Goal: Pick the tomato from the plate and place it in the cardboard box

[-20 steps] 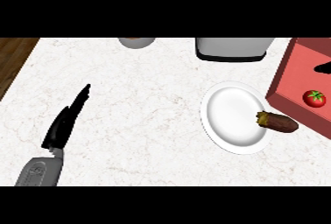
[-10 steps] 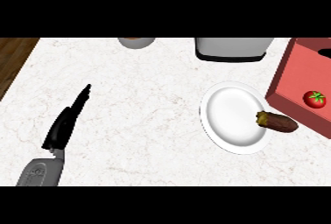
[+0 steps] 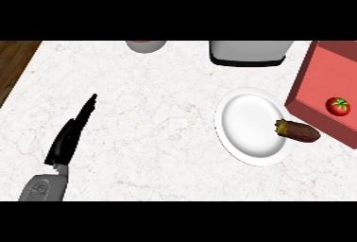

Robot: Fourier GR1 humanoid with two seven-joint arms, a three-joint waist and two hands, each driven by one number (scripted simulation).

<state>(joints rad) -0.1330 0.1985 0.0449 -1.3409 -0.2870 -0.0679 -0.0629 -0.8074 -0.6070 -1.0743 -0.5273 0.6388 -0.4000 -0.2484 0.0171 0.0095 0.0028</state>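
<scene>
1. A black fingertip over the box has moved out of view since half a second ago; my left hand, the tomato and the plate all sit where they did.
2. From my head view, the left hand comes in at about 7 o'clock, on a grey forearm at the lower edge.
3. Its black fingers are stretched out straight, pointing toward 1 o'clock, and they hold nothing; the hand lies over the bare white marble counter.
4. My right hand does not show anywhere.
5. At 3 o'clock, at the right edge, the tomato lies inside the reddish box, red with a small green top, well apart from the left hand.
6. Just left of the box, the white plate sits on the counter, its right rim close to the box's wall.
7. On the plate's right edge, at about 4 o'clock, a brown, lumpy piece of food lies half on the rim and reaches toward the box.
8. At 1 o'clock, a grey container with a dark base stands at the far edge.
9. A small round cup stands at 11 o'clock, cut off by the view's top.
10. A strip of dark wooden floor shows at 10 o'clock.
</scene>
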